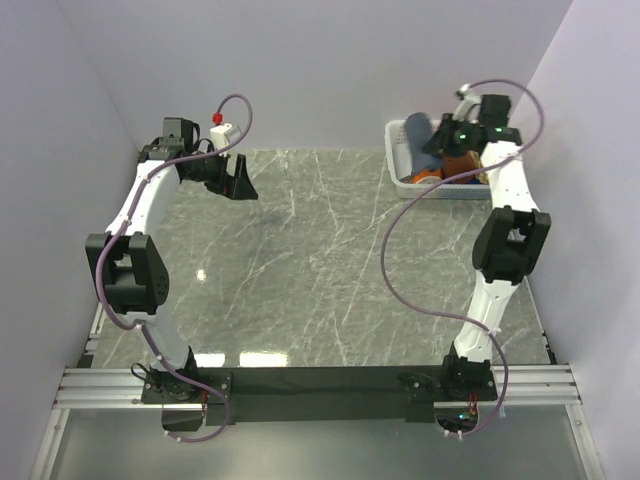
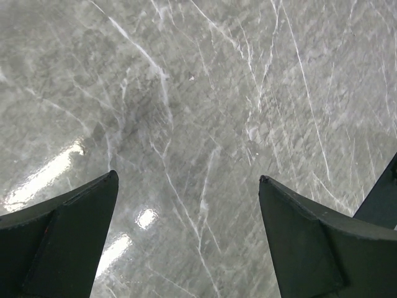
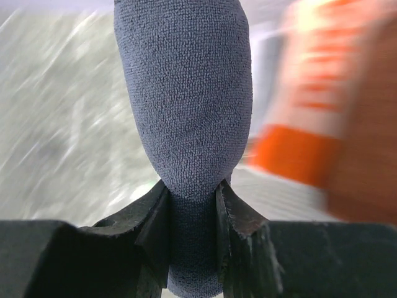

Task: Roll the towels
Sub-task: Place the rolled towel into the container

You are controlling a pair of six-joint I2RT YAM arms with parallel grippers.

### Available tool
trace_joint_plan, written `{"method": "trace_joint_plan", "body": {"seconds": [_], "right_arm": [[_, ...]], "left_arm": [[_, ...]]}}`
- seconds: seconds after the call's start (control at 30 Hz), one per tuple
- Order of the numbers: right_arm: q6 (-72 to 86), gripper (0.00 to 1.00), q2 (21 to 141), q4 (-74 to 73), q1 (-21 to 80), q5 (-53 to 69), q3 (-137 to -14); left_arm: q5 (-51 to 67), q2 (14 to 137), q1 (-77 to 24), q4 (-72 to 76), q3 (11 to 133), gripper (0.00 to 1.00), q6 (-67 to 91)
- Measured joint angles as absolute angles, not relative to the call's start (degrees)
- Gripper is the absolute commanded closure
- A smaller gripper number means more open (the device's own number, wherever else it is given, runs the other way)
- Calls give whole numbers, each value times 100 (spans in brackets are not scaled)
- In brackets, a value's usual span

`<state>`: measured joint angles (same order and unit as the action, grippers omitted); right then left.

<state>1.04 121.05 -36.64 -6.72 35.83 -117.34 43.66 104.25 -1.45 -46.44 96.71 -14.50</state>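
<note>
Right wrist view: right tool (image 3: pixel 192 198) pinches the towel (image 3: pixel 185 93) by a narrow squeezed end, so lifting may let it slip; left tool (image 2: pixel 188 183) hangs spread.

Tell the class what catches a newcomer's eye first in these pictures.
The right gripper is clamped on a blue towel, filling the right wrist view. From above, that arm reaches to a white basket at the far right corner of the table, while the left gripper hangs open over the marble.
</note>
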Motion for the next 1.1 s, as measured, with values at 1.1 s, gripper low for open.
{"method": "trace_joint_plan", "body": {"seconds": [1.1], "right_arm": [[615,76,13150,-3227,-189,2429,-11963]], "left_arm": [[3699,10291,-132,-4733,9494,1,-1356]]}}
